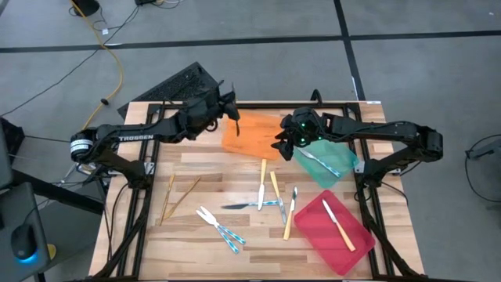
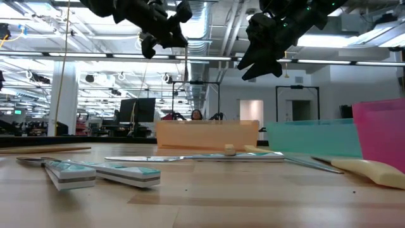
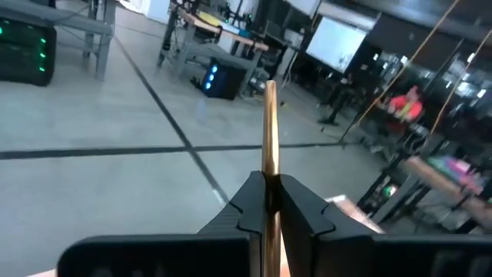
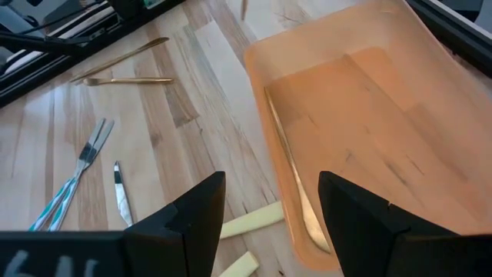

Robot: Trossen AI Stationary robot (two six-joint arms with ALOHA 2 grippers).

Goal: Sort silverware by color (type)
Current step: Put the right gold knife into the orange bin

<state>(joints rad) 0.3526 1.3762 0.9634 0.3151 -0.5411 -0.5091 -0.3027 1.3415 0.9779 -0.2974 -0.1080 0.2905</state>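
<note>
My left gripper [image 1: 232,108] is shut on a slim all-gold utensil [image 3: 270,131] and holds it in the air by the far left corner of the orange tray [image 1: 254,135]. A second gold utensil [image 4: 292,169] lies flat in that tray. My right gripper [image 1: 282,145] hangs open above the gap between the orange tray and the green tray [image 1: 327,163], with nothing between its fingers [image 4: 361,215]. More silverware lies loose on the table: two gold pieces [image 1: 176,196], blue-handled forks [image 1: 221,227] and yellow-handled pieces [image 1: 275,192]. My left gripper pinches the gold utensil's thin shaft [image 3: 270,165] between its two fingers. The fingers lie across the shaft and point about level. One end [image 3: 270,88] sticks out on each side of the fingers. The utensil is lifted clear of table and tray.
The green tray holds a blue-handled utensil [image 1: 321,163]. The red tray [image 1: 313,227] at the near right holds a yellow-handled knife [image 1: 338,225]. A blue-handled knife [image 1: 249,205] lies mid-table. A black speckled panel sits beyond the table's far left corner.
</note>
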